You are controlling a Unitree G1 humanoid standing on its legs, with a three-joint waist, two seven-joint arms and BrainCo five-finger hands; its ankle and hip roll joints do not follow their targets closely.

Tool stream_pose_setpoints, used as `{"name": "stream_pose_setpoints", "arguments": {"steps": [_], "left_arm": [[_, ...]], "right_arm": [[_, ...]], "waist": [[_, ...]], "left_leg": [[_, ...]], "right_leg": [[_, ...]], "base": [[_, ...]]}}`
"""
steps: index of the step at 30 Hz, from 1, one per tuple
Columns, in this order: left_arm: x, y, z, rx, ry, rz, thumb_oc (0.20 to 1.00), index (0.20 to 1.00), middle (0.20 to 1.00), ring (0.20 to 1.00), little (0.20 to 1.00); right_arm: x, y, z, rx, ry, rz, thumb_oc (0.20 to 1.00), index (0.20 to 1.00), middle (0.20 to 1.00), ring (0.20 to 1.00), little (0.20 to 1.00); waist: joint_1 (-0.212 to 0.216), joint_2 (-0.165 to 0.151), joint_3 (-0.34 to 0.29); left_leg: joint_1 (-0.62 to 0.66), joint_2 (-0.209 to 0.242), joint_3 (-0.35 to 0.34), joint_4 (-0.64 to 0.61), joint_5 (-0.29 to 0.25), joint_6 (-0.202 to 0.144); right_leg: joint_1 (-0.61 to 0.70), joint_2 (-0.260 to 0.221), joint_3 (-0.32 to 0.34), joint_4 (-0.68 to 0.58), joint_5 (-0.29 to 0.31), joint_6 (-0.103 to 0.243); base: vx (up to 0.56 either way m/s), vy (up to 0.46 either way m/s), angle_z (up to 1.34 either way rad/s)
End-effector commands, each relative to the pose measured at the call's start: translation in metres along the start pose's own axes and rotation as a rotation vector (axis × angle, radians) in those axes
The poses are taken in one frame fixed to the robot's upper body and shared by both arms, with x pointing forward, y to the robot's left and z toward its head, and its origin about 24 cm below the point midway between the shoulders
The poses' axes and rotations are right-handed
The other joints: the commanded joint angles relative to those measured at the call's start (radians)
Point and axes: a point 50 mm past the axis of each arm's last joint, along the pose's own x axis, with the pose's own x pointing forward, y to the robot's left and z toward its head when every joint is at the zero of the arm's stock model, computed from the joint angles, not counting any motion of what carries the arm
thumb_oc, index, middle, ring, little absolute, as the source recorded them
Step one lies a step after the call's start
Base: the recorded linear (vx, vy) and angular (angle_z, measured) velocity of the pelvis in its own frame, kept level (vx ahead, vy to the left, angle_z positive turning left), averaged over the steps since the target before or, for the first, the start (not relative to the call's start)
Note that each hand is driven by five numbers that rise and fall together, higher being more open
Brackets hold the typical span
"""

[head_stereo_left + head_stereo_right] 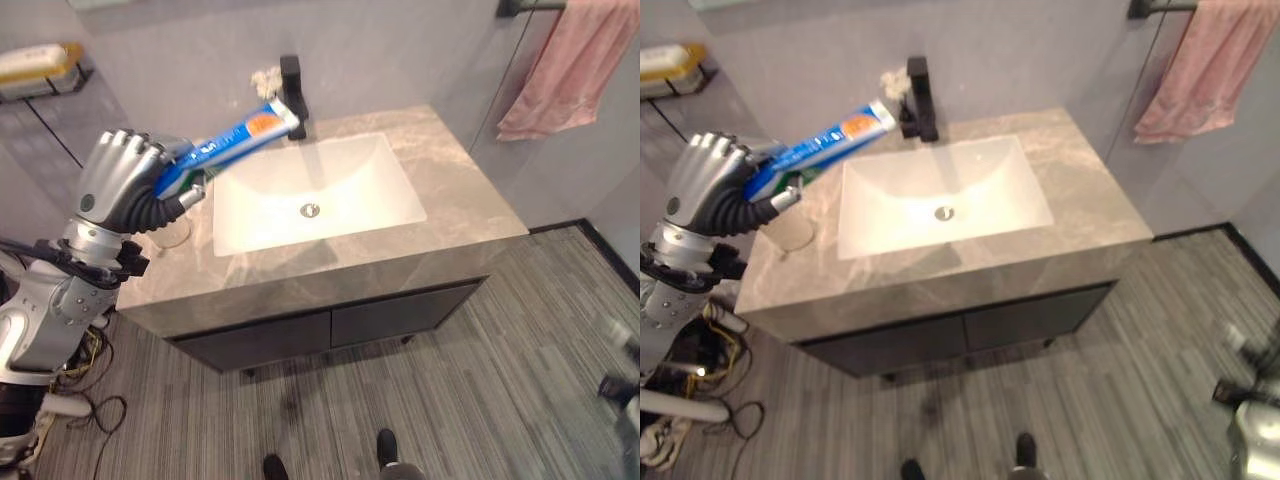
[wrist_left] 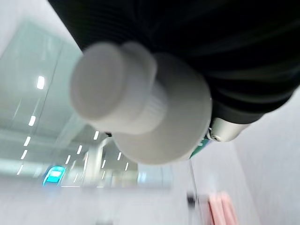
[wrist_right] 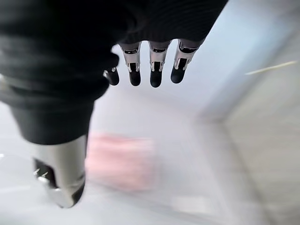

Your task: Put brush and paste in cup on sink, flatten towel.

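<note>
1. the left hand is raised over the left end of the bench, its fingers clenched round the lower end of the paste.
2. the paste is a blue and white tube with an orange patch; it slants up from the hand toward the black tap, its flat end near the tap in the head views and the whole tube in the air above the bench.
3. in the left wrist view the tube's white cap sits very close, with the dark ribbed cover behind it.
4. a clear cup stands on the bench just below the left hand, at the left of the white basin; whether anything is inside it cannot be told.
5. the basin is sunk into the grey marbled bench, with a round drain in its middle.
6. a pink towel hangs from a dark rail on the wall at the upper right, bunched rather than spread flat.
7. the right hand hangs in the air in its own wrist view, fingers straight and released, holding nothing; a blurred pink shape, likely the towel, lies past it.
8. a small shelf on the wall at upper left carries a yellow and white thing.
9. a person's dark shoes stand on the striped grey floor in front of the bench.
</note>
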Motion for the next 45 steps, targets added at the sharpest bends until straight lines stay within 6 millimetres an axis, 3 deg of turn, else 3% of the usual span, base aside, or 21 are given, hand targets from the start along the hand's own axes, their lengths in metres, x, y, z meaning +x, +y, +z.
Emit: {"name": "stream_pose_setpoints", "arguments": {"steps": [1,2,3,4,5,6,7,8,9,10,12,16,26,42,43,44,45], "left_arm": [[0.042,0.043,0.008,0.070,-0.097,0.307,0.200,0.200,0.200,0.200,0.200],[0.048,0.048,0.011,0.077,-0.120,0.320,0.200,0.200,0.200,0.200,0.200],[0.054,0.054,0.016,0.086,-0.148,0.344,0.200,0.200,0.200,0.200,0.200],[0.053,0.055,0.015,0.088,-0.146,0.346,0.200,0.200,0.200,0.200,0.200],[0.062,0.058,0.035,0.007,-0.222,0.426,0.200,0.200,0.200,0.200,0.200],[0.066,0.060,0.037,-0.024,-0.228,0.454,0.200,0.200,0.200,0.200,0.200],[0.069,0.059,0.040,-0.046,-0.235,0.466,0.200,0.200,0.200,0.200,0.200],[0.069,0.060,0.039,-0.040,-0.233,0.468,0.200,0.200,0.200,0.200,0.200],[0.073,0.059,0.047,-0.069,-0.270,0.451,0.200,0.200,0.200,0.200,0.200],[0.072,0.061,0.050,-0.075,-0.292,0.453,0.200,0.200,0.200,0.200,0.200],[0.070,0.055,0.062,-0.178,-0.328,0.450,0.200,0.200,0.200,0.200,0.200],[0.060,0.054,0.060,-0.346,-0.302,0.475,0.200,0.200,0.200,0.200,0.200],[0.041,0.037,0.049,-0.463,-0.201,0.422,0.200,0.200,0.200,0.200,0.200],[0.016,0.005,0.029,-0.499,-0.035,0.202,0.200,0.200,0.200,0.200,0.200],[0.015,0.002,0.028,-0.489,-0.027,0.181,0.200,0.200,0.200,0.200,0.200],[0.015,0.002,0.028,-0.489,-0.026,0.180,0.200,0.200,0.200,0.200,0.200],[0.013,0.001,0.026,-0.464,-0.014,0.167,0.200,0.200,0.200,0.200,0.200]], "right_arm": [[0.022,0.041,0.100,-0.096,-0.491,0.167,1.000,1.000,1.000,1.000,1.000],[0.024,0.053,0.141,-0.338,-0.700,0.178,1.000,1.000,1.000,1.000,1.000],[0.023,0.066,0.174,-0.471,-0.860,0.200,1.000,1.000,1.000,1.000,1.000],[0.024,0.067,0.174,-0.471,-0.863,0.200,1.000,1.000,1.000,1.000,1.000],[0.011,0.100,0.200,-0.281,-0.969,0.317,1.000,1.000,1.000,1.000,1.000],[0.001,0.130,0.210,-0.123,-0.983,0.458,1.000,1.000,1.000,1.000,1.000],[-0.010,0.149,0.215,-0.012,-0.975,0.582,1.000,1.000,1.000,1.000,1.000],[-0.009,0.151,0.217,-0.008,-0.978,0.586,1.000,1.000,1.000,1.000,1.000],[-0.028,0.182,0.233,0.066,-0.998,0.818,1.000,1.000,1.000,1.000,1.000],[-0.036,0.190,0.242,0.091,-1.033,0.899,1.000,1.000,1.000,1.000,1.000],[-0.049,0.212,0.245,0.370,-0.935,1.028,1.000,1.000,1.000,1.000,1.000],[-0.081,0.241,0.264,0.609,-0.896,1.241,1.000,1.000,1.000,1.000,1.000],[-0.107,0.253,0.279,1.011,-0.776,1.353,1.000,1.000,1.000,1.000,1.000],[-0.126,0.249,0.285,1.119,-0.769,1.366,1.000,1.000,1.000,1.000,1.000],[-0.129,0.247,0.285,1.131,-0.772,1.374,0.580,0.580,0.580,0.580,0.580],[-0.129,0.247,0.285,1.131,-0.772,1.374,0.558,0.558,0.558,0.558,0.558],[-0.130,0.247,0.285,1.153,-0.759,1.370,0.200,0.200,0.200,0.200,0.200]], "waist": [[0.009,-0.022,-0.047],[0.020,-0.027,-0.056],[0.024,-0.026,-0.056],[0.022,-0.025,-0.055],[0.040,-0.031,-0.070],[0.040,-0.036,-0.068],[0.048,-0.039,-0.070],[0.044,-0.039,-0.067],[0.060,-0.049,-0.069],[0.065,-0.051,-0.065],[0.090,-0.053,-0.065],[0.121,-0.061,-0.067],[0.158,-0.069,-0.067],[0.156,-0.073,-0.070],[0.154,-0.073,-0.068],[0.154,-0.073,-0.069],[0.154,-0.074,-0.068]], "left_leg": [[0.077,0.115,-0.011,0.011,-0.030,-0.098],[0.081,0.114,-0.010,0.011,-0.030,-0.097],[0.084,0.113,-0.005,0.011,-0.025,-0.097],[0.083,0.113,-0.004,0.011,-0.025,-0.097],[0.096,0.117,0.001,0.011,-0.029,-0.100],[0.099,0.116,0.005,0.011,-0.023,-0.098],[0.103,0.117,0.006,0.011,-0.026,-0.100],[0.100,0.115,0.007,0.011,-0.021,-0.098],[0.106,0.119,0.007,0.011,-0.022,-0.102],[0.102,0.119,0.004,0.011,-0.015,-0.102],[0.101,0.123,-0.004,0.011,-0.014,-0.106],[0.090,0.123,-0.021,0.011,-0.004,-0.110],[0.056,0.109,-0.074,0.011,0.006,-0.110],[0.053,0.094,-0.076,0.011,0.007,-0.098],[0.053,0.095,-0.074,0.011,0.007,-0.097],[0.053,0.095,-0.074,0.011,0.007,-0.097],[0.055,0.095,-0.072,0.011,0.007,-0.096]], "right_leg": [[0.012,-0.140,-0.032,0.001,0.036,0.119],[0.014,-0.138,-0.031,0.001,0.035,0.120],[0.013,-0.138,-0.028,0.001,0.040,0.119],[0.012,-0.138,-0.027,0.001,0.041,0.119],[0.025,-0.134,-0.028,0.001,0.032,0.117],[0.025,-0.135,-0.024,0.001,0.037,0.114],[0.032,-0.133,-0.026,0.001,0.031,0.113],[0.029,-0.134,-0.025,0.001,0.035,0.112],[0.039,-0.132,-0.031,0.001,0.030,0.110],[0.039,-0.133,-0.034,0.001,0.034,0.108],[0.050,-0.131,-0.046,0.001,0.026,0.105],[0.056,-0.135,-0.063,0.001,0.022,0.098],[0.087,-0.154,-0.115,0.001,0.026,0.090],[0.080,-0.167,-0.113,0.001,0.039,0.092],[0.081,-0.168,-0.114,0.001,0.041,0.092],[0.081,-0.168,-0.114,0.001,0.041,0.092],[0.081,-0.168,-0.115,0.001,0.041,0.092]], "base": [[0.00,0.000,0.00],[0.01,0.006,-0.08],[0.00,0.005,-0.04],[0.02,0.000,-0.06],[0.00,0.000,0.00],[0.00,0.000,0.00],[-0.03,-0.004,-0.07],[-0.01,-0.012,-0.07],[-0.04,-0.022,-0.01],[-0.01,-0.031,0.08],[-0.01,-0.030,0.13],[-0.01,-0.013,0.17],[-0.01,0.007,0.16],[-0.01,0.005,0.07],[0.00,0.000,0.00],[0.00,0.000,0.00],[0.00,0.000,0.00]]}}
